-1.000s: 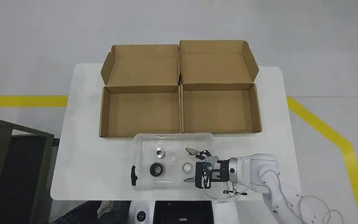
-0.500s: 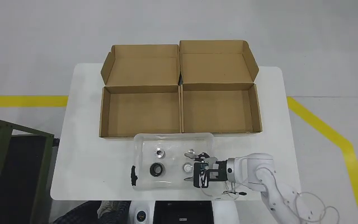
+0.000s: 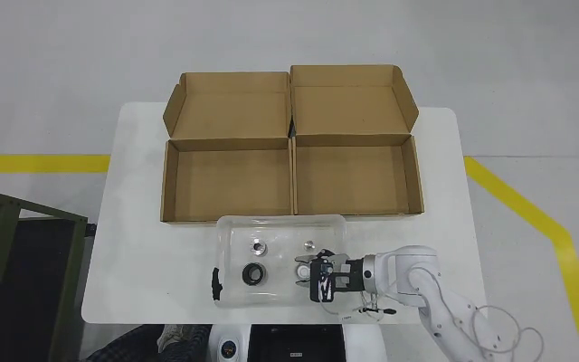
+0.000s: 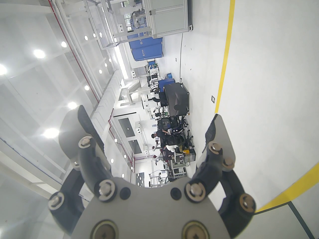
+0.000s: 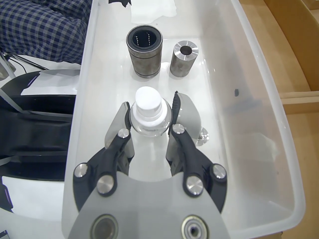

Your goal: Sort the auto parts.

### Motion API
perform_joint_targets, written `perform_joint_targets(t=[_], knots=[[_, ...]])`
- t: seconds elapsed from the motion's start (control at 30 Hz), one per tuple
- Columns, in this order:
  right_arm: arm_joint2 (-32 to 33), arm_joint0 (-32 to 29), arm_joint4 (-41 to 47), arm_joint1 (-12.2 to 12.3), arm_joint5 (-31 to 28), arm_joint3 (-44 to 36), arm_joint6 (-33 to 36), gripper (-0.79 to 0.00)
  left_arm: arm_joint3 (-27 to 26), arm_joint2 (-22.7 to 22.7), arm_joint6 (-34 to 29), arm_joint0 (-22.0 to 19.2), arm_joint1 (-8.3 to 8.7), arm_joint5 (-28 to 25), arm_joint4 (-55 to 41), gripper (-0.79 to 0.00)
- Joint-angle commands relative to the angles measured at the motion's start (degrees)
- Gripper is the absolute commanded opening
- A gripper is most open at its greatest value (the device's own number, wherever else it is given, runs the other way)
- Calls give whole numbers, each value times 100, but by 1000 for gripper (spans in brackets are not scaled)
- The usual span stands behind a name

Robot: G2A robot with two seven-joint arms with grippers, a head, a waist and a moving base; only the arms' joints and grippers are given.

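My right pincer (image 5: 150,103) clenches the white-capped part (image 5: 148,99) low in the clear bin (image 5: 249,50), for lifting. Left pincer (image 4: 149,112) is spread, spare.

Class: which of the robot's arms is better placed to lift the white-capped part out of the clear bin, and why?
Right. The right gripper is inside the clear bin, its fingers closed against both sides of the white-capped part. The left gripper is open and points out at the room.
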Motion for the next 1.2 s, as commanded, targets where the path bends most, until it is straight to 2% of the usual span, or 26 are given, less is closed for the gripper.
perform_joint_targets(t=[0.0, 0.23, 0.43, 0.93, 1.17], knots=[[4, 14, 11, 10, 0, -20, -1, -785, 0, 0, 0, 0, 0, 0, 0, 0], [65, 10, 59, 53, -47, -287, -141, -785, 0, 0, 0, 0, 0, 0, 0, 0], [195, -35, 152, 84, 84, -491, -532, -785, 0, 0, 0, 0, 0, 0, 0, 0], [161, 193, 523, 7, 929, -105, -2559, -785, 0, 0, 0, 0, 0, 0, 0, 0], [331, 201, 713, -19, 1503, 13, -2976, -785, 0, 0, 0, 0, 0, 0, 0, 0]])
